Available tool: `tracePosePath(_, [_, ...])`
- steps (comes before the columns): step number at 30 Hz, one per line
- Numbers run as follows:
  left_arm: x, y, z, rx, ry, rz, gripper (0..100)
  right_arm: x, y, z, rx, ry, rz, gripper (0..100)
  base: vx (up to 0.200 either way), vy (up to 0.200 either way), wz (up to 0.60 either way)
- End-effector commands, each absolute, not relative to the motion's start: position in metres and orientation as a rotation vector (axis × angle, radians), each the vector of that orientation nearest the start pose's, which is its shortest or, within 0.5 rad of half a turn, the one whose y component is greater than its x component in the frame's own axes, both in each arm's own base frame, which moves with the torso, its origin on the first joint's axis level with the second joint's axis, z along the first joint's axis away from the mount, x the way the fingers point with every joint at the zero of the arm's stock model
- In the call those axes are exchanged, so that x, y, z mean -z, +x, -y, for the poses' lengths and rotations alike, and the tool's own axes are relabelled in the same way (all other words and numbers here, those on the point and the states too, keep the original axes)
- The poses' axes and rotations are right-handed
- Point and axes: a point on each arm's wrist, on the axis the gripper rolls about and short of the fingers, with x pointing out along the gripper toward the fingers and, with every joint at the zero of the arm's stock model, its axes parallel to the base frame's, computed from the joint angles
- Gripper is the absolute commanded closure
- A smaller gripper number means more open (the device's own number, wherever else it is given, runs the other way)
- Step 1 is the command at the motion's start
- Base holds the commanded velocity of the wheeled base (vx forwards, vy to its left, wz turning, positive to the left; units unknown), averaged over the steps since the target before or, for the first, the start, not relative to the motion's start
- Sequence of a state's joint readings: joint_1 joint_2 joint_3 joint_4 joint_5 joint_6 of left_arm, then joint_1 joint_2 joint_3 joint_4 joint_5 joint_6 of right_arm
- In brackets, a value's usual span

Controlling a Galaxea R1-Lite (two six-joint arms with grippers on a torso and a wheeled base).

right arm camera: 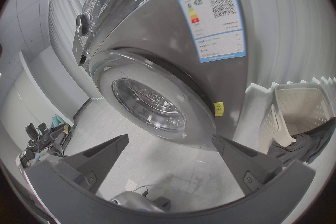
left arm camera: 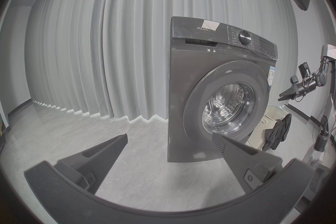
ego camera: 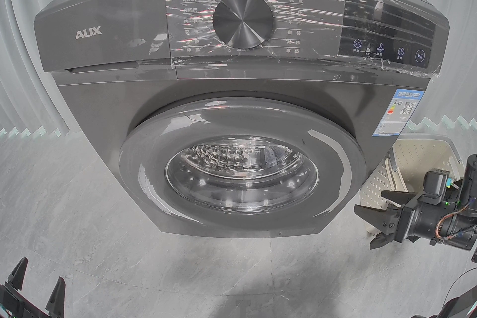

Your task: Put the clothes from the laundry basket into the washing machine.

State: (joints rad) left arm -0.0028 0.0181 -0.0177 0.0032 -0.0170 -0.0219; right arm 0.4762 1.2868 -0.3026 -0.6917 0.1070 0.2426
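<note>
Where dark clothes (right arm camera: 308,146) are draped over the rim of a pale laundry basket (right arm camera: 301,102), the basket is set on the floor (ego camera: 99,234) just beside the grey washing machine (ego camera: 238,85), on the robot's right. The machine's round door (ego camera: 242,174) is shut. The right gripper (ego camera: 365,227) is held wide open and empty near the basket. The left gripper (ego camera: 41,270) is likewise spread open, with nothing held, well apart.

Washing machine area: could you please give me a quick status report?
Left gripper, right gripper: jaws open, empty. Dark clothes draped over laundry basket rim. Washing machine door shut, blocking loading.
</note>
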Motion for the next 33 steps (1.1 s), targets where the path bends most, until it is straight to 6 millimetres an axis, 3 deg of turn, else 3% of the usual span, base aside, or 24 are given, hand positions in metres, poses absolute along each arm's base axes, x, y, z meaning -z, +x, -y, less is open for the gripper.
tracePosePath(1, [-0.075,-0.022,0.0,0.018,-0.023,-0.008,0,-0.141,0.174,-0.093,-0.527,0.168,-0.403,0,0.0,0.0,0.0])
tracePosePath(14, [-0.075,-0.022,0.0,0.018,-0.023,-0.008,0,-0.143,0.207,-0.094,-0.464,0.152,-0.323,0,0.0,0.0,0.0])
tracePosePath(33, [-0.075,-0.022,0.0,0.02,-0.023,-0.008,0,-0.147,0.223,-0.103,-0.487,0.134,-0.304,0,0.0,0.0,0.0])
